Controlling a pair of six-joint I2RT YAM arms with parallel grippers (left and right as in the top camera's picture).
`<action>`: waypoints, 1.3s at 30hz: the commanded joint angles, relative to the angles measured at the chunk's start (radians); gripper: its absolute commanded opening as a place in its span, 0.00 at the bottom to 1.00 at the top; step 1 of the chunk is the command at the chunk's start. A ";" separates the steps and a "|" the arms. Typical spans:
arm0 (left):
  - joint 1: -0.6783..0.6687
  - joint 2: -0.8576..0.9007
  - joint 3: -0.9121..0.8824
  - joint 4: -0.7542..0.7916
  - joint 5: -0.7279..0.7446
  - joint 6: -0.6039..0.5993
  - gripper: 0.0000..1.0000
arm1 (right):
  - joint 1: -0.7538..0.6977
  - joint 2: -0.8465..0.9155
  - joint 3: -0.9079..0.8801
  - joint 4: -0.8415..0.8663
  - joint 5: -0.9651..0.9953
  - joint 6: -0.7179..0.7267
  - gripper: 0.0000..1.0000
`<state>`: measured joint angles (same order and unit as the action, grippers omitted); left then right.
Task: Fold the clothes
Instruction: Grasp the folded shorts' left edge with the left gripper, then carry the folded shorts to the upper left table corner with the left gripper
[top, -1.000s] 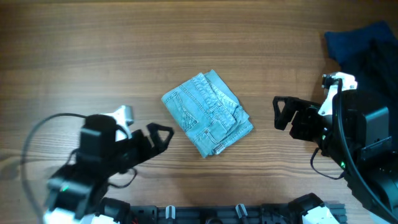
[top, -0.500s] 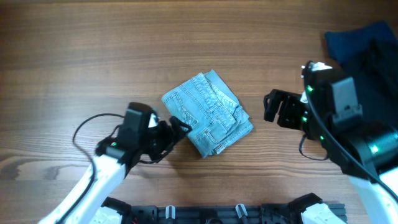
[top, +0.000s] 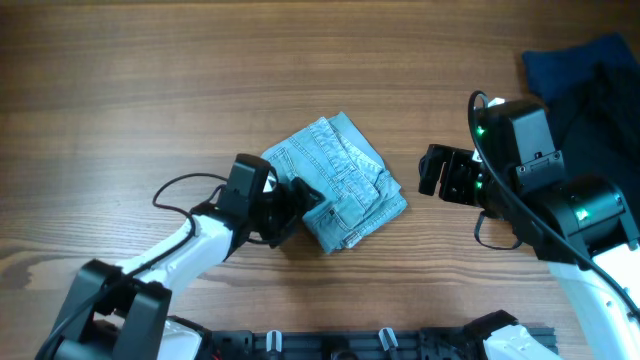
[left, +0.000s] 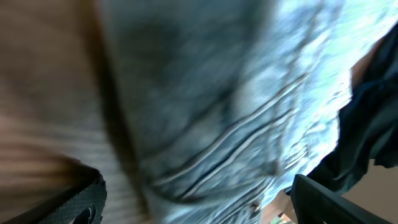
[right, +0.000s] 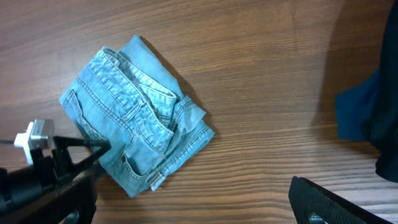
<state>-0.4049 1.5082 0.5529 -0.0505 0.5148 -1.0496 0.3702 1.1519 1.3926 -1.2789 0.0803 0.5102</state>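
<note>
We see the denim shorts (top: 335, 195) lying folded into a compact, roughly square bundle near the middle of the wooden table (top: 150, 80), turned diagonally. The waistband, stitched pockets and seams face up. A small pale tab (right: 155, 180) sits at the near edge of the bundle, too small for us to read; no other part of the denim shows legible writing.

The left gripper (top: 306, 198) reaches in from the near left, its fingers spread wide and released. Its tips are at the near-left edge of the shorts, and we cannot tell whether they touch the cloth. From its wrist camera the denim fills the view, blurred, with the two dark fingers far apart at the lower corners.

The right gripper (top: 432, 172) hovers just right of the shorts, apart from them, and points toward the bundle. Its fingers are also fully released and hold nothing.

At the far right edge of the table lies a heap of dark navy fabric (top: 585, 70), well apart from the shorts.
</note>
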 joint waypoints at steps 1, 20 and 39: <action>-0.003 0.064 -0.013 0.039 -0.090 0.025 0.96 | 0.002 -0.003 0.015 -0.001 -0.029 -0.011 1.00; -0.003 0.216 -0.013 0.186 -0.225 0.024 0.76 | 0.002 -0.002 0.014 -0.023 -0.052 -0.010 1.00; 0.017 0.248 -0.012 0.299 -0.285 0.070 0.04 | 0.002 0.030 0.014 -0.019 -0.052 -0.010 1.00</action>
<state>-0.4057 1.6985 0.5751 0.2554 0.3630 -1.0027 0.3702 1.1728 1.3926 -1.3010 0.0414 0.5102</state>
